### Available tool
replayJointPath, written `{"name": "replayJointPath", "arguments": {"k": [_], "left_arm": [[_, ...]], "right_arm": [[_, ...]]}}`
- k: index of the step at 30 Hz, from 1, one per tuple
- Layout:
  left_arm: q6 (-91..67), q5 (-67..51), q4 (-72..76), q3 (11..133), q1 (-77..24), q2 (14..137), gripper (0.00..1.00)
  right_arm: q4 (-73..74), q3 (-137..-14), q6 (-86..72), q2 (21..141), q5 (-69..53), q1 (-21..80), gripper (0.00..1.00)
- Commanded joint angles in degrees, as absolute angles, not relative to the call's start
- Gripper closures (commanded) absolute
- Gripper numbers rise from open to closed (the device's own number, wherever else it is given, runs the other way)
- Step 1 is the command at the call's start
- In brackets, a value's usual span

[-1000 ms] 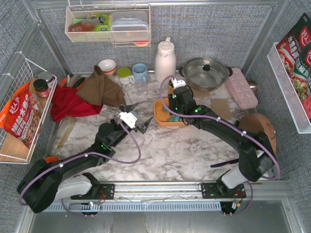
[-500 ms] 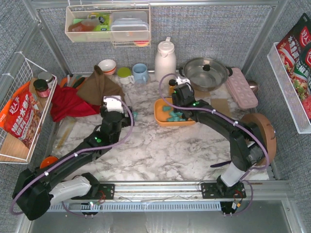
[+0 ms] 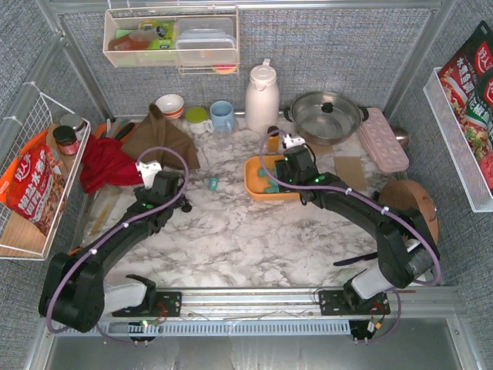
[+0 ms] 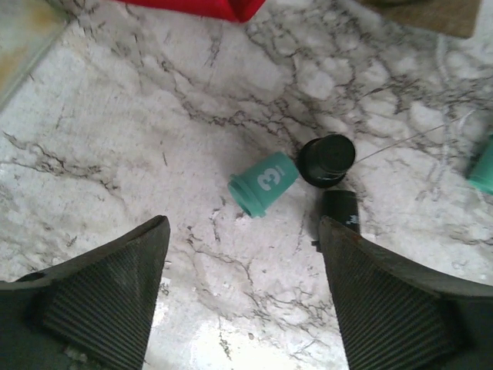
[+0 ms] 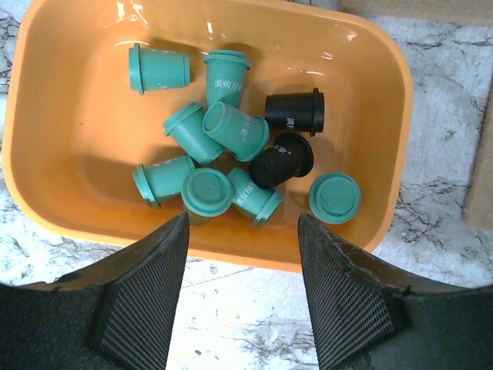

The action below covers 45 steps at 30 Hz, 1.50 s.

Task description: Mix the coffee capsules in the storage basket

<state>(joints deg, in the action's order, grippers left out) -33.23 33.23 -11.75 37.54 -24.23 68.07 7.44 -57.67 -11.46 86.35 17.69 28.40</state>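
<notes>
The orange storage basket (image 5: 370,69) holds several teal coffee capsules (image 5: 235,131) and two black ones (image 5: 281,160), lying jumbled. My right gripper (image 5: 240,285) hangs open over the basket's near rim with nothing between its fingers; from above it (image 3: 283,179) covers part of the basket (image 3: 254,181). My left gripper (image 4: 243,308) is open above bare marble. Just ahead of it lie a teal capsule (image 4: 263,183) and two black capsules (image 4: 326,160), and another teal one (image 4: 484,166) sits at the right edge. From above, the left gripper (image 3: 176,202) is left of a loose teal capsule (image 3: 212,183).
A red cloth (image 3: 108,163) and a brown cloth (image 3: 158,139) lie behind the left gripper. At the back stand a white jug (image 3: 262,96), a pot (image 3: 327,116), cups (image 3: 222,116) and a pink egg tray (image 3: 383,139). A wire rack (image 3: 31,177) hangs at the left.
My left arm has swung left and toward the front, away from the basket, and a teal capsule now lies loose on the marble. The right gripper has opened wider over the basket.
</notes>
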Motion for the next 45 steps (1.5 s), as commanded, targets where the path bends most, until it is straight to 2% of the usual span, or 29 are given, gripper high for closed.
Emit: {"name": "replayJointPath", "arguments": {"k": [1, 4, 7, 12, 30, 35, 40, 45], "left_arm": [[-31.1, 26.5, -9.5, 37.2, -20.9, 71.1, 0.20], [-27.3, 20.2, -7.6, 37.8, -17.3, 74.8, 0.29], [-23.8, 13.0, -6.4, 39.1, -14.7, 78.5, 0.30], [-21.3, 11.0, -8.5, 41.9, -12.0, 83.9, 0.30], [-13.3, 3.6, -9.0, 47.9, -9.1, 90.5, 0.35], [-13.5, 1.7, -11.6, 50.2, -8.9, 94.1, 0.50], [-15.2, 3.6, -13.3, 50.3, -8.8, 94.5, 0.53], [-16.3, 5.2, -15.3, 50.6, -8.7, 93.4, 0.52]], "right_arm": [[4.7, -57.5, -11.0, 86.3, 16.5, 28.3, 0.38], [5.0, -57.5, -10.7, 86.0, 15.4, 28.3, 0.38], [5.1, -57.5, -10.4, 85.2, 15.0, 28.3, 0.38], [6.0, -57.5, -9.6, 83.6, 15.1, 28.3, 0.38], [6.5, -55.9, -9.1, 82.4, 14.5, 28.1, 0.38], [6.9, -56.1, -8.9, 82.3, 14.7, 28.1, 0.38], [6.9, -56.1, -8.9, 82.5, 14.5, 27.9, 0.38], [6.9, -56.3, -9.0, 82.9, 14.3, 27.9, 0.38]]}}
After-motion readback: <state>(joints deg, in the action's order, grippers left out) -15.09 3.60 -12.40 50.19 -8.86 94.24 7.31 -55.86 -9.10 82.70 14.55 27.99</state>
